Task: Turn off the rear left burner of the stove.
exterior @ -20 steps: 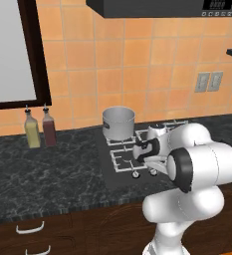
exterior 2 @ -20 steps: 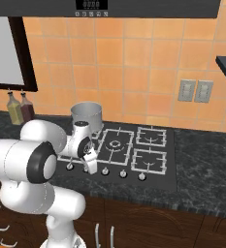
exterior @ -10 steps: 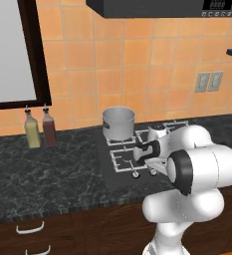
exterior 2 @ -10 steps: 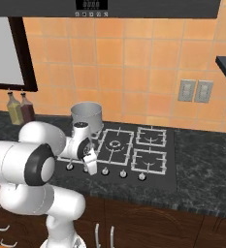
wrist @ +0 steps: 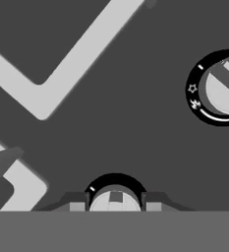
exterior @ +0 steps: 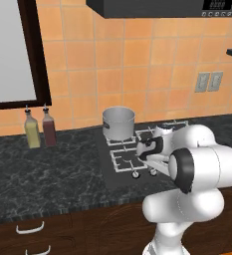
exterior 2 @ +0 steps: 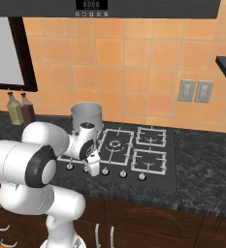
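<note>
The stove is a black glass cooktop set in the dark stone counter. A steel pot stands on the rear left burner, hiding most of its grate. My gripper is down at the front row of silver knobs, on the second knob from the left. In the hand view that knob sits between my two fingertips, which press against its sides. Another knob with its dial marks lies up to the right.
Two bottles stand against the wall left of the stove. The ringed middle grate and the right-hand grates are bare. A pale grate bar runs just past the knob. Cabinet drawers lie below the counter edge.
</note>
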Motion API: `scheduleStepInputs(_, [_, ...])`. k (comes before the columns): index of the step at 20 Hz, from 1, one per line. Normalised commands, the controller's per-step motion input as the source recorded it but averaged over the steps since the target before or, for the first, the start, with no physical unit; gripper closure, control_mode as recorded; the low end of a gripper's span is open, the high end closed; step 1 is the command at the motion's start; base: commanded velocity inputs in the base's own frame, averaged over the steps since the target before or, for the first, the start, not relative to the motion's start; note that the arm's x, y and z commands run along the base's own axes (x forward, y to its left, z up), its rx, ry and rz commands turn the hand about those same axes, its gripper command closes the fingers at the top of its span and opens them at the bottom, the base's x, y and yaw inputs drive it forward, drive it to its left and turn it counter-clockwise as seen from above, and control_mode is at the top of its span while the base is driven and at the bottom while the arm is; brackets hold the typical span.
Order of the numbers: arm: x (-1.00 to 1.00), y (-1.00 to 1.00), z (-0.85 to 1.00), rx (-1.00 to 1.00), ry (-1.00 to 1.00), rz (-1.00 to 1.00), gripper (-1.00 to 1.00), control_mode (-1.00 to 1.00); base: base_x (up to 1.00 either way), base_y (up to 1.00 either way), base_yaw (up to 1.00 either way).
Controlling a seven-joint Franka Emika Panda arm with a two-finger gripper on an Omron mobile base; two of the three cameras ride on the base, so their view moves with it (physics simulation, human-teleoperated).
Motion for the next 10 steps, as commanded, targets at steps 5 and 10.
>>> scheduleStepInputs(5, [0.00,0.00,-0.08,0.15,0.00,-0.39,1.00,-1.00,0.00,0.00,0.00])
scheduleStepInputs(10, [0.00,0.05,-0.28,0.02,0.01,-0.59,1.00,-1.00,0.00,0.00,0.00])
